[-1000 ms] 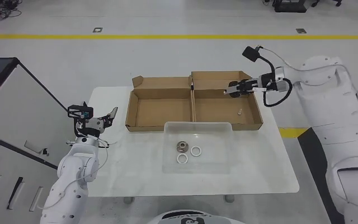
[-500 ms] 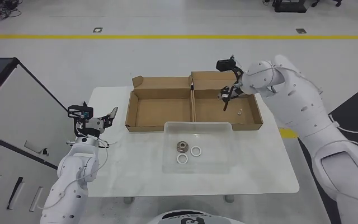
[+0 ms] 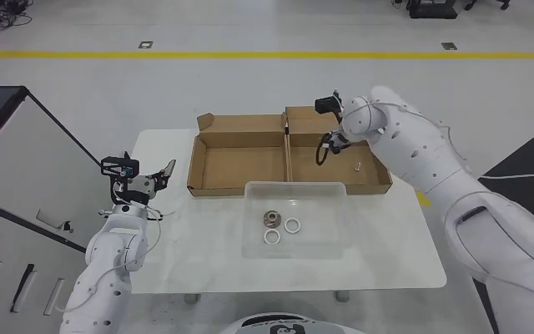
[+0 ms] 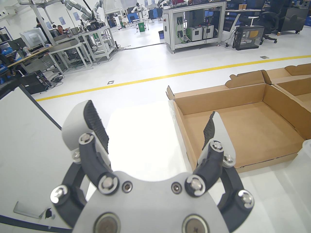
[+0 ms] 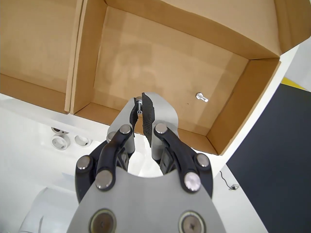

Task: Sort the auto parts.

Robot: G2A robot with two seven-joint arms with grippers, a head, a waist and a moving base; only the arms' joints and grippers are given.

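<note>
Bright, even light is pouring down from overhead in every view. The white table (image 4: 143,134) is glaring hard in the left wrist view, bleaching almost to blank white. Inside the cardboard box (image 5: 194,3) the walls are casting only soft, faint shadows along the floor edges. Wide lenses are bending both wrist views: the yellow floor line (image 4: 194,72) is bowing, and the box's far wall is curving.

Top view: high above the white table (image 3: 392,242), looking straight down from far off.
Left wrist view: low behind the left gripper (image 4: 150,109), facing across the table.
Right wrist view: close above the right-hand cardboard box (image 5: 170,56), looking down.
Shared: all views include the left-hand cardboard box (image 4: 243,122).
</note>
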